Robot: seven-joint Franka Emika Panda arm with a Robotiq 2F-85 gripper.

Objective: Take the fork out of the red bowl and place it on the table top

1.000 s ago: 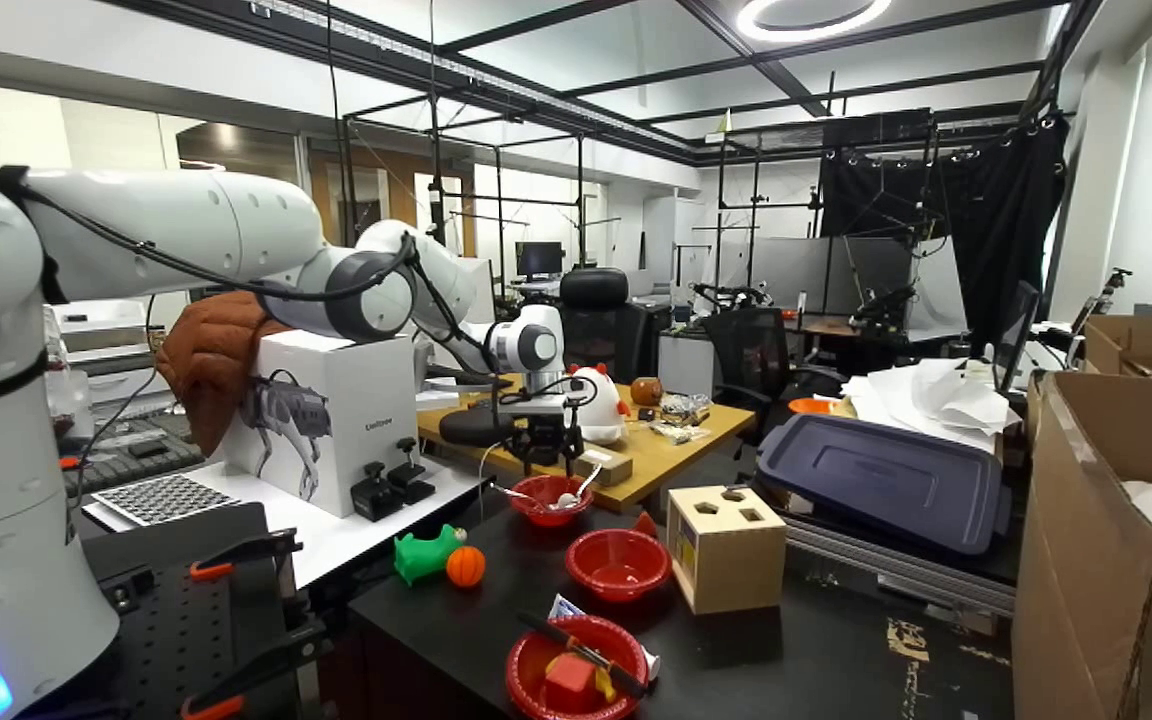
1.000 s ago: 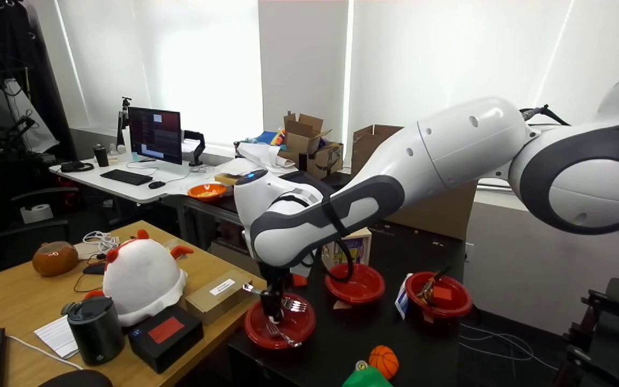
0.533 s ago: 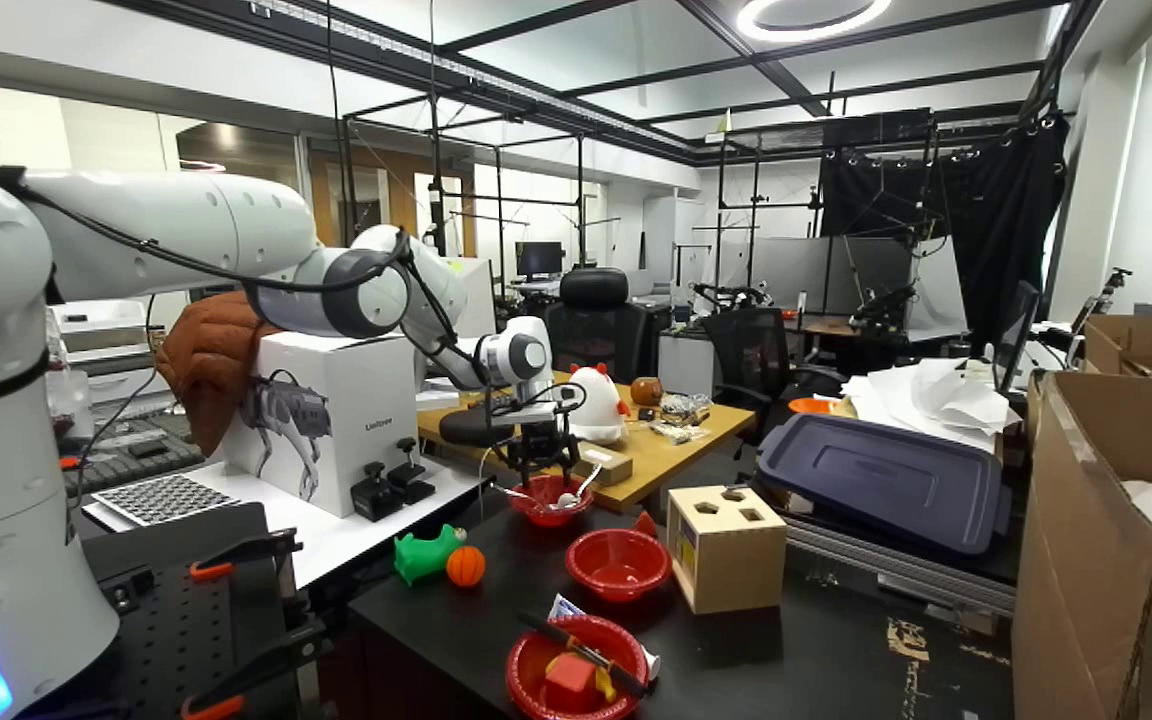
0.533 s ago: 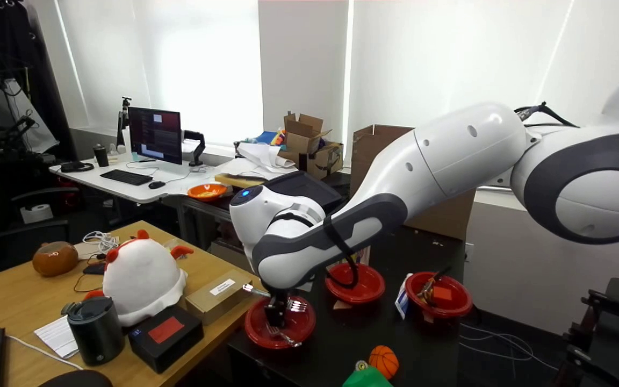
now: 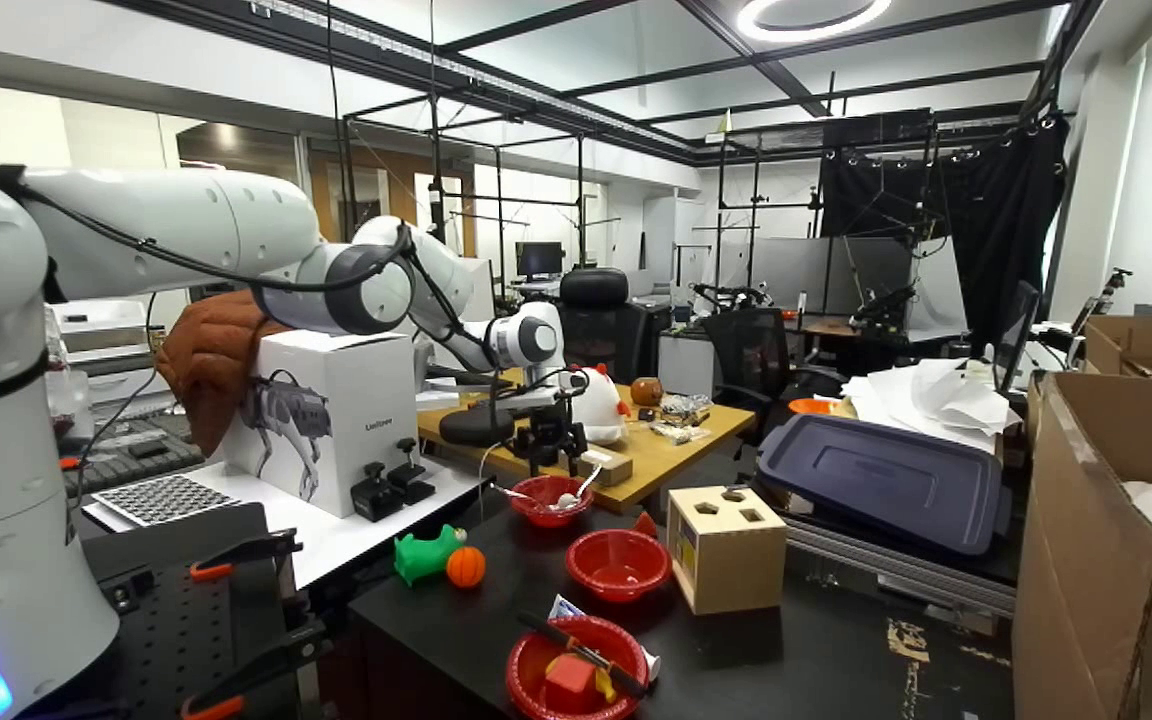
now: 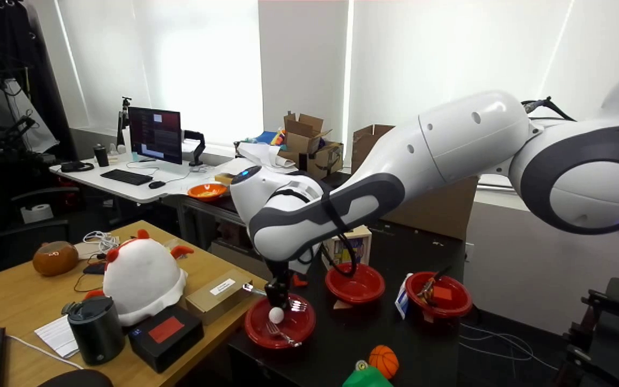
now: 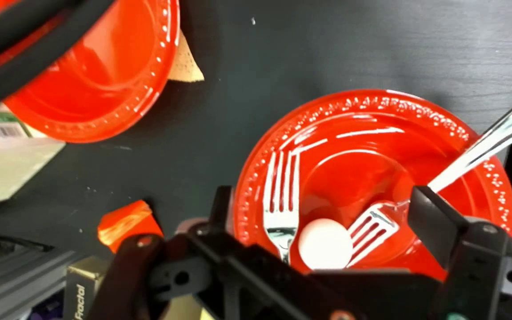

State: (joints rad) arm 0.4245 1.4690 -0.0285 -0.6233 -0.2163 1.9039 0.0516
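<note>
Wrist view: the gripper [image 7: 327, 218] faces down over the red bowl [image 7: 354, 178], its 2 fingers parted wide. 1 finger shows just outside the bowl's rim; the other shows against the bowl's inside, in front of part of a fork [image 7: 465, 163] whose handle crosses the rim. Whether finger and fork touch, I cannot tell. That fork's tines lie near the bowl's middle, beside a white ball [image 7: 326, 243]. Also in the bowl, along its wall, is a 2nd fork [image 7: 281, 218], its handle passing out of sight behind the gripper.

In an exterior view the robot arm [image 5: 186, 210] leaves its base [image 5: 11, 500] nearly level, then bends downward joint by joint to a wrist [image 5: 526, 342] set over the bowl, with the fingertips pointing down just above the rim. In an exterior view the forearm [image 6: 444, 142] slants down toward the bowl, and the gripper hangs upright over it.

The bowl stands on the dark table top [image 7: 340, 49]; another red bowl [image 7: 118, 93] sits near it, and a wooden box [image 5: 731, 570] stands farther from it.
</note>
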